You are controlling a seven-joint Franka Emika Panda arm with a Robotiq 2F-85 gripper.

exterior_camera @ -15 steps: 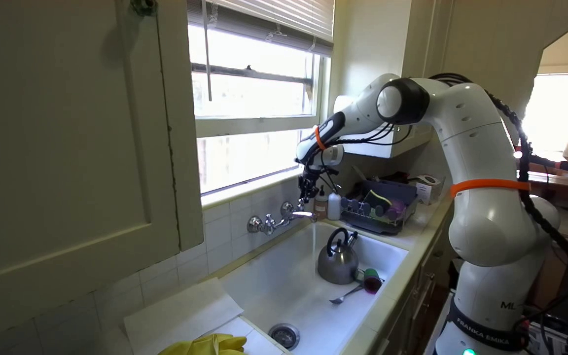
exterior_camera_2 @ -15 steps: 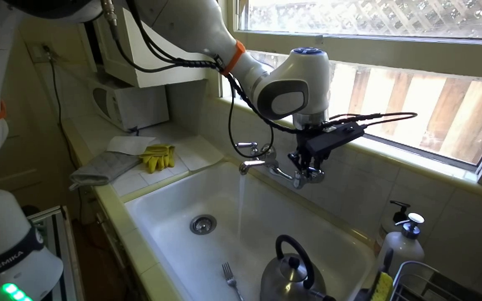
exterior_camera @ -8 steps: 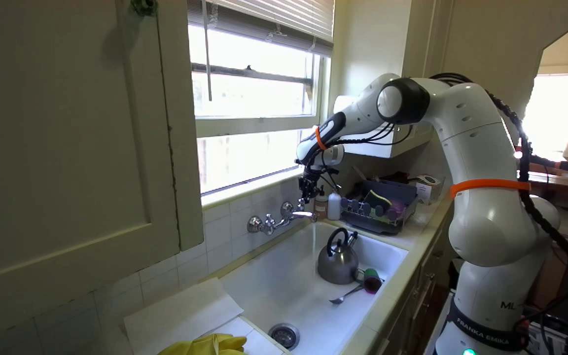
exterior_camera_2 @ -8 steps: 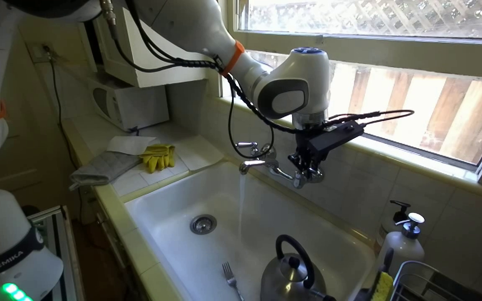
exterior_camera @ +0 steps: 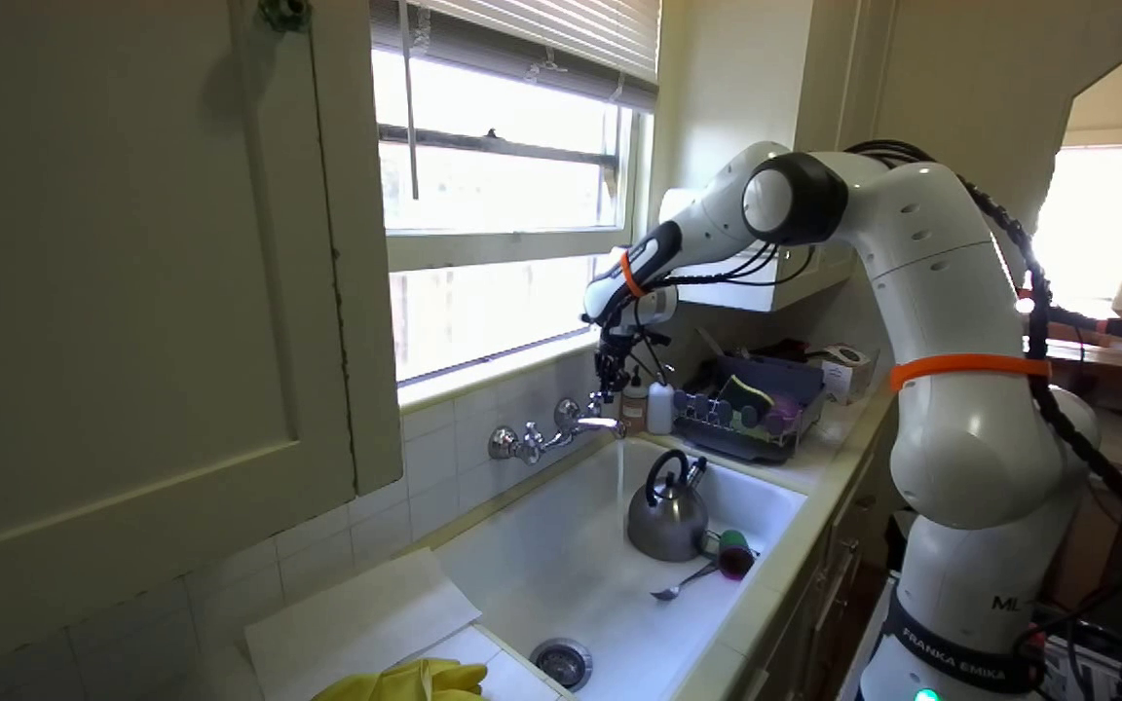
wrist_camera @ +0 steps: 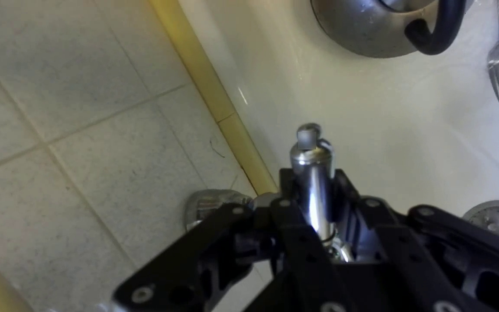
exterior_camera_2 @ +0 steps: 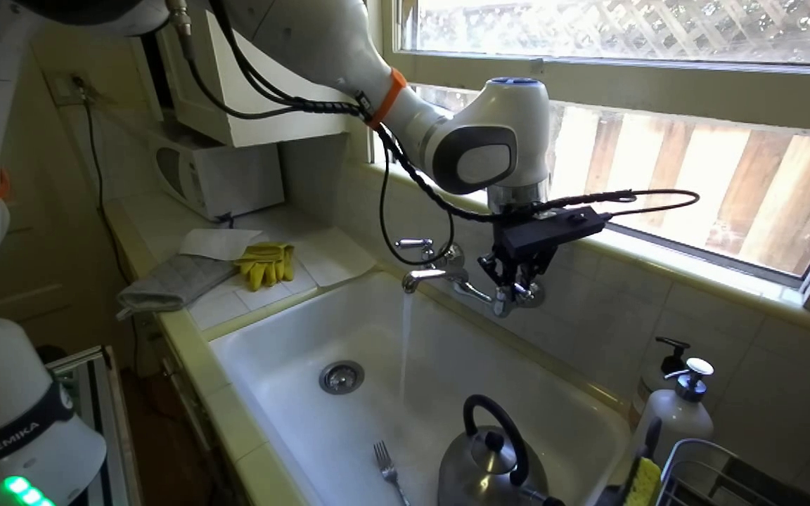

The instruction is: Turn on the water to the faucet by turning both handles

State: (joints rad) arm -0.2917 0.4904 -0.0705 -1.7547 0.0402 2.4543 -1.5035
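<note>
The chrome faucet (exterior_camera: 592,425) is on the tiled wall over the sink, also in an exterior view (exterior_camera_2: 429,276). Water runs from its spout into the sink in both exterior views. The free handle (exterior_camera_2: 413,244) points sideways; it also shows in an exterior view (exterior_camera: 531,443). In the wrist view the far handle (wrist_camera: 313,182) lies between my two black fingers, with a finger against each side and its tip sticking out beyond them. My gripper (exterior_camera_2: 515,281) points down over this handle and is shut on it. The handle's base is mostly hidden by the gripper.
A kettle (exterior_camera: 668,521) and a fork (exterior_camera_2: 389,469) lie in the white sink (exterior_camera_2: 271,351). Soap bottles (exterior_camera_2: 676,414) and a dish rack (exterior_camera: 746,438) stand beyond it. The window sill (exterior_camera: 493,368) is close behind the gripper. Yellow gloves (exterior_camera_2: 264,266) lie on the counter.
My gripper has shifted and turned slightly at the far handle, and the arm has moved a little with it. Water runs in all frames.
</note>
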